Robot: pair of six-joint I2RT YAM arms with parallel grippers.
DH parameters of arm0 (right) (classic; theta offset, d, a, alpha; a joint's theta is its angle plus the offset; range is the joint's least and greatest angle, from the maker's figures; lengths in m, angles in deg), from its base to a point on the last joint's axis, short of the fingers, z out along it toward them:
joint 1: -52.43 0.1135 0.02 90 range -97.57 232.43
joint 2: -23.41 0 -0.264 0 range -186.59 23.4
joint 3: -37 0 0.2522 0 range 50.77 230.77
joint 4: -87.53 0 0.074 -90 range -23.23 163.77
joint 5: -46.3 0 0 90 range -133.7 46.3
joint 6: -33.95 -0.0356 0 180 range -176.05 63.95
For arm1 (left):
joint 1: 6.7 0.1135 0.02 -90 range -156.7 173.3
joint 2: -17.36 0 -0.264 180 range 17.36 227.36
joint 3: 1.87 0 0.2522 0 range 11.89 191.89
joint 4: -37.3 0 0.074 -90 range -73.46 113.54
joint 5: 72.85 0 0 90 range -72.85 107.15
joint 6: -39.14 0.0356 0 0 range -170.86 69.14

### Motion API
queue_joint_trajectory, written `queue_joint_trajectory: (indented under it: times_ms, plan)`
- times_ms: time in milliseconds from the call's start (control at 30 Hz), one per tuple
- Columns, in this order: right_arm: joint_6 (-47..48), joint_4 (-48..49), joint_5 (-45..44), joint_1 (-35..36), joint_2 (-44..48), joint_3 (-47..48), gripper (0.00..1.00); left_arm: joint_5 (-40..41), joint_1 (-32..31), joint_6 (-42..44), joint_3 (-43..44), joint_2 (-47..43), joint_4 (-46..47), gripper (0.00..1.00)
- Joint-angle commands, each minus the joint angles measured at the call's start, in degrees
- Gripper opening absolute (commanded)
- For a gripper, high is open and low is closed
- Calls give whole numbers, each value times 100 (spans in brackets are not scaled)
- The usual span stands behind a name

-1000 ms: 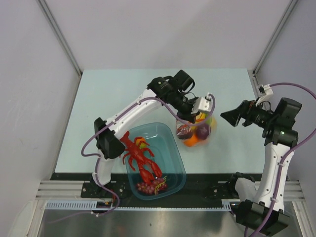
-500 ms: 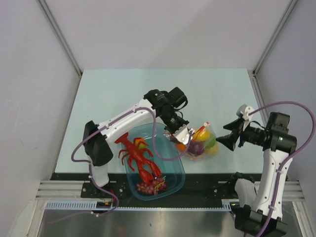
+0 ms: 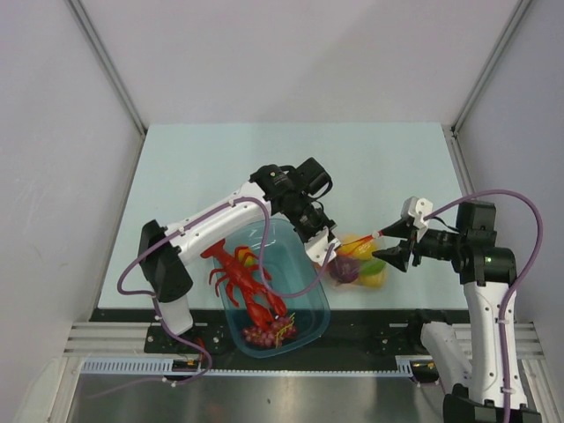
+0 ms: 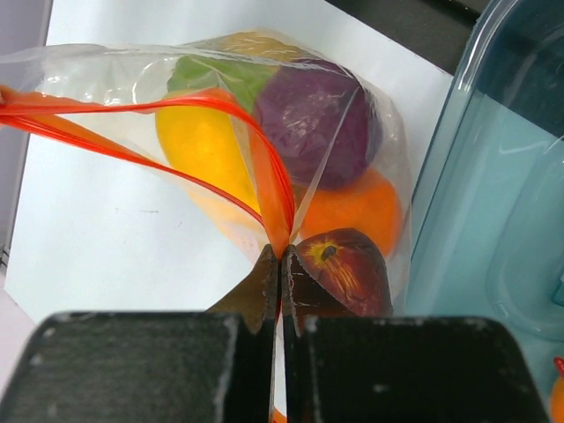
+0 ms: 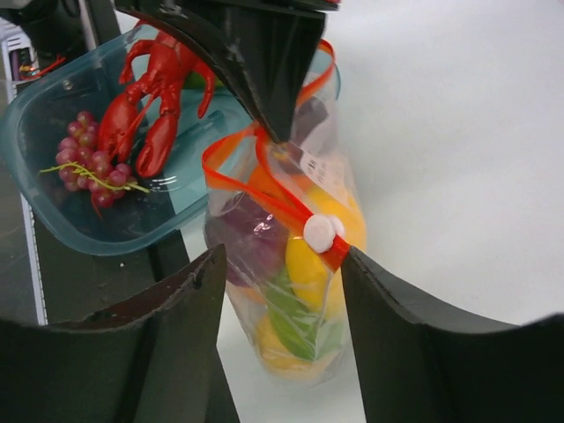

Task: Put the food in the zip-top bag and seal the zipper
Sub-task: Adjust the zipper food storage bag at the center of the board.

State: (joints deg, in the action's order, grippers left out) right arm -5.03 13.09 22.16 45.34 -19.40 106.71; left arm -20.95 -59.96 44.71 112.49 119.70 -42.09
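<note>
At the front middle of the desk (image 3: 203, 176): a translucent blue tub (image 3: 322, 310) with a red lobster (image 3: 247, 282) and a bunch of grapes (image 3: 264, 335) inside. Over the tub's right rim, the left hand (image 4: 280, 256), fingers pressed fully together and pinching one end of the zipper (image 4: 132, 132) at the bag's mouth. Just right of the tub and between the two hands, the zip-top bag (image 3: 357, 269), down on the desk, food (image 5: 304, 264) inside it: green leaf (image 4: 211, 75), yellow piece (image 4: 198, 145), purple piece (image 4: 317, 123), orange (image 4: 352, 211), dark red piece (image 4: 339, 269) right beside the pinching fingers. Zipper unsealed, its two red strips bowed apart into a loop. Farthest right, the right hand (image 5: 282, 256), fingers partway open, straddling the zipper's far end and its white slider (image 5: 319, 231); slider close against one finger, other finger well apart, no grip on anything.
</note>
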Motion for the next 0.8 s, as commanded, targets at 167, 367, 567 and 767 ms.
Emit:
queue_joint_trajectory:
  times_ms: [167, 367, 567, 767]
  plan:
    - [-444, 822, -654, 674, -263, -128, 38, -180, -27, 111, 74, -136, 366, 0]
    - [-234, 558, -812, 674, -413, -145, 60, -197, -18, 93, 39, -171, 428, 0]
    - [-67, 259, -777, 674, -334, -180, 55, -197, 8, -11, 56, -110, 542, 0]
    - [-93, 232, -680, 674, -44, -356, 59, -250, 26, -56, 48, -66, 560, 0]
